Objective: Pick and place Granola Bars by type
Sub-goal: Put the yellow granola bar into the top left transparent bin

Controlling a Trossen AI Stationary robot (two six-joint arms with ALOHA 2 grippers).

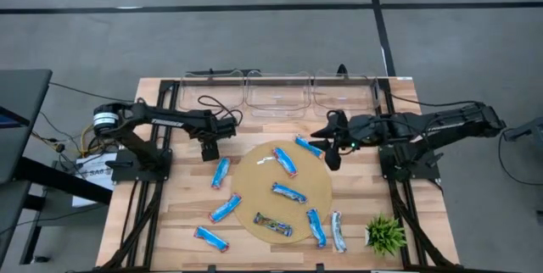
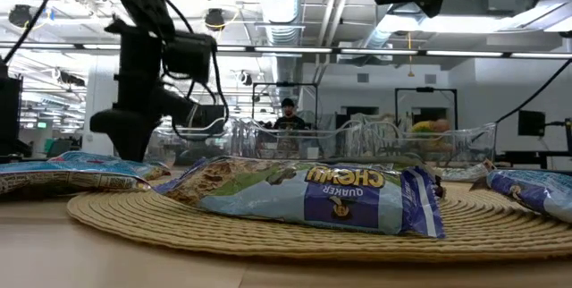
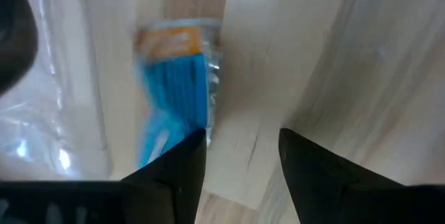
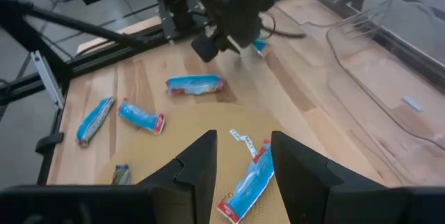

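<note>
Above blue bar, left claw (open)

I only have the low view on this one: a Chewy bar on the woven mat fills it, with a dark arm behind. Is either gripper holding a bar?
Observer: No. The left gripper hangs open over bare wood, and the off-mat blue bar lies just ahead of its fingers, untouched.
Operator: And the right one?
Observer: The right gripper is open too, above the round mat, with the on-mat blue bar lying flat beneath it.
Operator: Anything sorted yet?
Observer: In the high view, the three clear bins at the table's far edge show no bars inside.
</note>
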